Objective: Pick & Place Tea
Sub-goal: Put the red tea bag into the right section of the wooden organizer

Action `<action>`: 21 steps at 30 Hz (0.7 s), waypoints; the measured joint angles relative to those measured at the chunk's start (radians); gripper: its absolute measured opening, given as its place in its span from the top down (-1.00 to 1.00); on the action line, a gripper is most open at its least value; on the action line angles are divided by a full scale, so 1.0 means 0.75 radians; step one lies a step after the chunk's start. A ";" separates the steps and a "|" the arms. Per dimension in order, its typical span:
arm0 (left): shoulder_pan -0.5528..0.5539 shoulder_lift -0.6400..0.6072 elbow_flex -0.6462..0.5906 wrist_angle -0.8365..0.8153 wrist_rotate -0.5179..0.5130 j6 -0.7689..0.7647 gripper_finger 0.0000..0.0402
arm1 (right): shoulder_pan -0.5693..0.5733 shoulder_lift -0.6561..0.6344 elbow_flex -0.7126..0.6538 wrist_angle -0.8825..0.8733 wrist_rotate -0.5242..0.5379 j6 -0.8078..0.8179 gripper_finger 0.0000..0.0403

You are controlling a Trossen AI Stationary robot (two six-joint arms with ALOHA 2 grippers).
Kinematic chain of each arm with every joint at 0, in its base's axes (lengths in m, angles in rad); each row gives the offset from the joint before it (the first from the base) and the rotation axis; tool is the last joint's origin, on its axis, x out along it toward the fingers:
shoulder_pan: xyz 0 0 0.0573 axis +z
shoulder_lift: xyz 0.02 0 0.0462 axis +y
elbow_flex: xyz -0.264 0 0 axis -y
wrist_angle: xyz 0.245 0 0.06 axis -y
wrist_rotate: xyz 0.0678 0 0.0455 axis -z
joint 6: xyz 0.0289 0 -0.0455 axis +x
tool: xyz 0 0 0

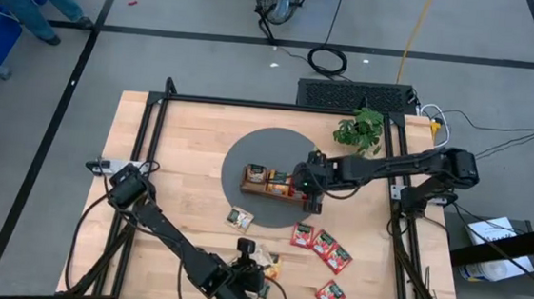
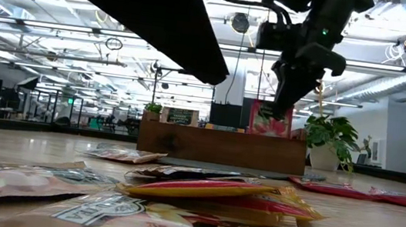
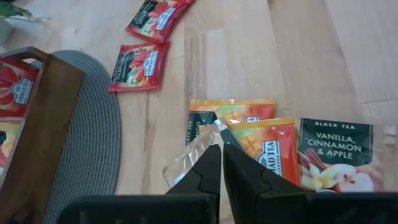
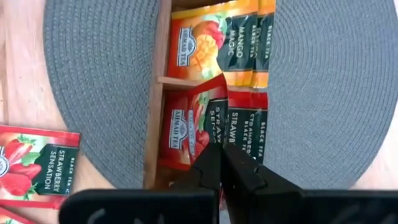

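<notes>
Tea packets (image 1: 321,244): tray & table.

Grey floor (image 1: 206,68), black tape lines; ceiling lights (image 2: 83,17).

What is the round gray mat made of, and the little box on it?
The round mat looks like woven cloth or felt, matte gray, with fine ribbed lines. The tray on it looks like dark brown wood, smooth with a dull sheen, though I can't be sure.
</notes>
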 joint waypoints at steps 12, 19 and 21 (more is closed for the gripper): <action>-0.001 0.000 0.000 -0.001 0.000 0.004 0.87 | 0.000 0.000 -0.127 0.078 0.003 -0.002 0.99; -0.001 0.000 0.000 -0.003 0.000 0.004 0.87 | 0.000 -0.002 -0.150 0.129 0.003 0.001 0.76; -0.001 0.000 0.000 -0.002 0.000 0.004 0.87 | 0.000 -0.008 -0.150 0.141 0.003 0.001 0.65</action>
